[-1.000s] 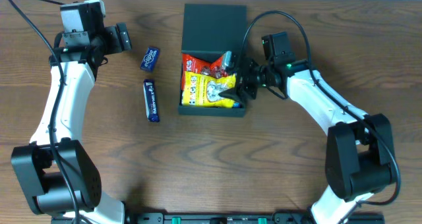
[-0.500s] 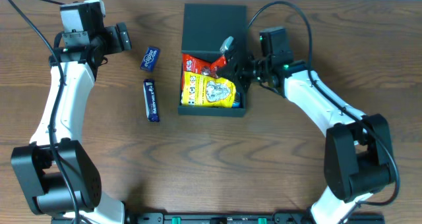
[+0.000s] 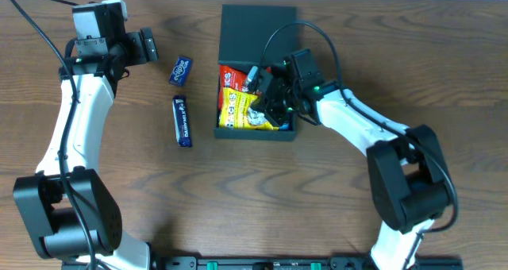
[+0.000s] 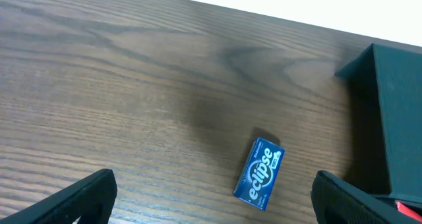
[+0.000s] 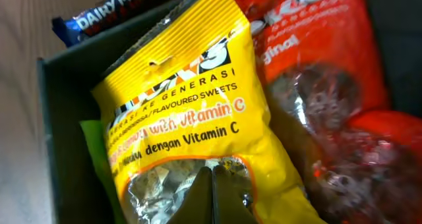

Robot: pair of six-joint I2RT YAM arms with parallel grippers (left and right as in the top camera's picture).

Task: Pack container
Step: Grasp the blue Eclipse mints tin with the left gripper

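A: The container (image 3: 255, 133) sits at centre frame with its lid open. Right gripper (image 5: 212, 192) has its jaws closed tip to tip, pressing on the yellow packet (image 5: 191, 112).

B: Risk is the tips snag the film and the packet lifts out on retreat. Left gripper (image 4: 212, 184) is wide open at upper left, above the blue mint pack (image 4: 260, 174).

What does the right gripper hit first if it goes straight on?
The yellow packet in the container. The right gripper, jaws together, points at its clear lower window and looks nearly on it, though depth is unclear.
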